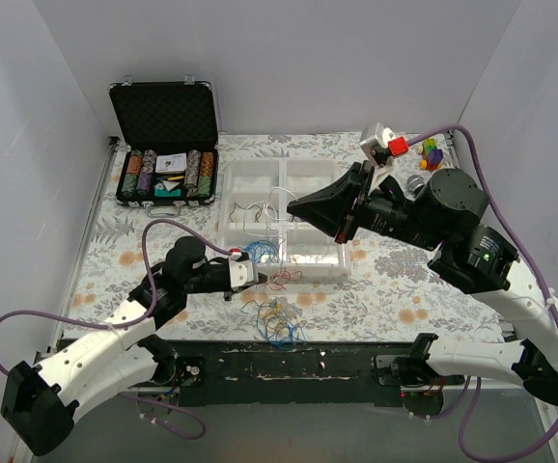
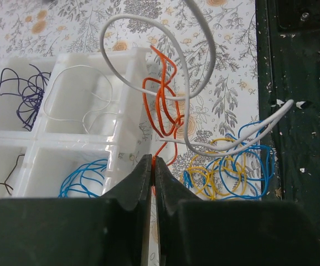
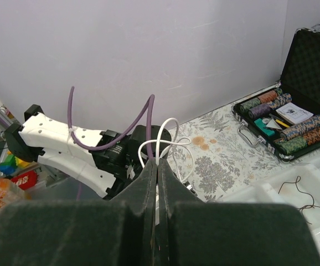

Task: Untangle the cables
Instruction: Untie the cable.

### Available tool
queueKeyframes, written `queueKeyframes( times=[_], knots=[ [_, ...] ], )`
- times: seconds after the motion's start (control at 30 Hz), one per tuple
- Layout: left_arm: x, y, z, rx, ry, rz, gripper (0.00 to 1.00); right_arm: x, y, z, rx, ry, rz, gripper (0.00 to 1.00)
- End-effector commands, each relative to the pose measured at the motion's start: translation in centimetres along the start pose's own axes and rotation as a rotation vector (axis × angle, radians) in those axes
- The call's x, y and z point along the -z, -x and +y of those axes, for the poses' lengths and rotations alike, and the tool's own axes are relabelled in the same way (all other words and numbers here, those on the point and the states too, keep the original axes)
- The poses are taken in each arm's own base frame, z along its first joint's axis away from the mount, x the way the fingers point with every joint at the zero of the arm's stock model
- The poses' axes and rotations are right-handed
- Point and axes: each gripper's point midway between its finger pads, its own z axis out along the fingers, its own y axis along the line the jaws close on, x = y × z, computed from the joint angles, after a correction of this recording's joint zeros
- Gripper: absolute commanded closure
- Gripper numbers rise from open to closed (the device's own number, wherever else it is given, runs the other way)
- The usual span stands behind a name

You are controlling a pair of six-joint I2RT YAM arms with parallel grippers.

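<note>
Running down from the right end effector, which pinches it high above the tray, the white cable slopes toward the near edge of the counter; its long axis goes from far and high to near and low, and its two free ends lie over the dark strip at that edge. On the way it loops through the orange cable, and that crossing is what the coming pull turns on, in my judgement; the orange cable rises straight ahead of the left end effector, whose fingers are pressed together and seem to pinch its lower end just beside the tray's near corner. The blue and yellow pile lies on the counter to the right of the left fingers, under the white cable's low run; the left arm is the nearer to it. The left arm reaches low and forward, its wrist level; the right arm stretches leftward over the tray with its fingers pointing at the left arm; separating the two cables likely calls for drawing them apart.
</note>
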Motion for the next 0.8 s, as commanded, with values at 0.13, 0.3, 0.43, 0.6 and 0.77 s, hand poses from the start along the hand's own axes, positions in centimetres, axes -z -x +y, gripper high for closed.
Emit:
queueKeyframes(
  times=[0.13, 0.3, 0.43, 0.6, 0.77],
  knots=[
    [1.0, 1.9, 0.9, -0.063, 0.032, -0.015, 1.0, 0.9, 3.8, 0.4, 0.043, -0.03, -0.097, 0.99],
    [1.7, -2.1, 0.1, -0.104, 0.028, 0.115, 1.0, 2.5, 9.2, 0.6, 0.129, -0.091, -0.206, 0.99],
    [2.7, -4.7, -0.9, -0.153, 0.002, 0.216, 1.0, 3.4, 12.5, 0.0, 0.183, -0.175, -0.259, 0.99],
    [4.4, -7.1, -0.9, -0.201, 0.03, 0.332, 1.0, 4.1, 14.4, -1.6, 0.234, -0.286, -0.284, 0.99],
    [5.7, -7.2, 0.1, -0.219, 0.114, 0.367, 1.0, 4.3, 14.7, -3.0, 0.271, -0.364, -0.283, 0.99]
  ],
)
